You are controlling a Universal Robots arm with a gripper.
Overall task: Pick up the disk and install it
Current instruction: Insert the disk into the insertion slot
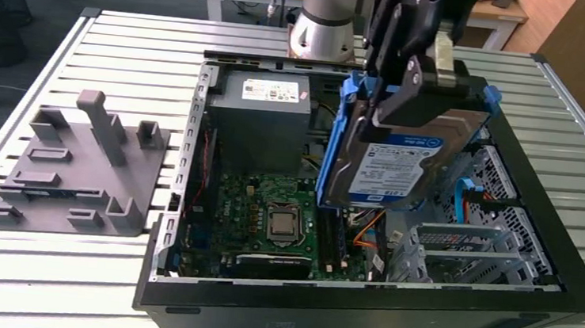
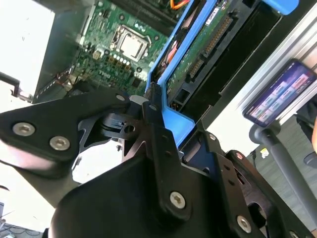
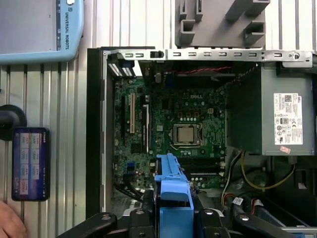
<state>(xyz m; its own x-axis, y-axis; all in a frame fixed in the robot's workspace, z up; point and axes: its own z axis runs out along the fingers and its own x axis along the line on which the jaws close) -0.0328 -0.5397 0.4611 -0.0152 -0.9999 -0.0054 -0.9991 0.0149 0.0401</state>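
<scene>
- The slatted metal table (image 1: pixel 80 289) carries an open black computer case (image 1: pixel 364 317) lying on its side. At the exterior view's left, right beside the case, stands a grey moulded fixture (image 1: pixel 80 169).
- Inside the case I see a green motherboard (image 1: pixel 268 202) and a grey metal box (image 1: pixel 264 122) with a white sticker. At the exterior view's right is a grey metal cage (image 1: pixel 476 248) with a blue latch (image 1: pixel 464 196).
- The orange cables (image 1: pixel 369 222) lie just under the lower edge of the disk (image 1: pixel 398 169).
- In the first wrist view, a phone (image 3: pixel 30 163) lies on the table beside the case, with a person's hand (image 3: pixel 10 223) near it.
- The disk is silver-grey with a white-and-blue label and a bright blue carrier. It hangs steeply tilted over the open case, between box and cage in the exterior view.
- The jaws are clamped on the disk's upper end and carry it.
</scene>
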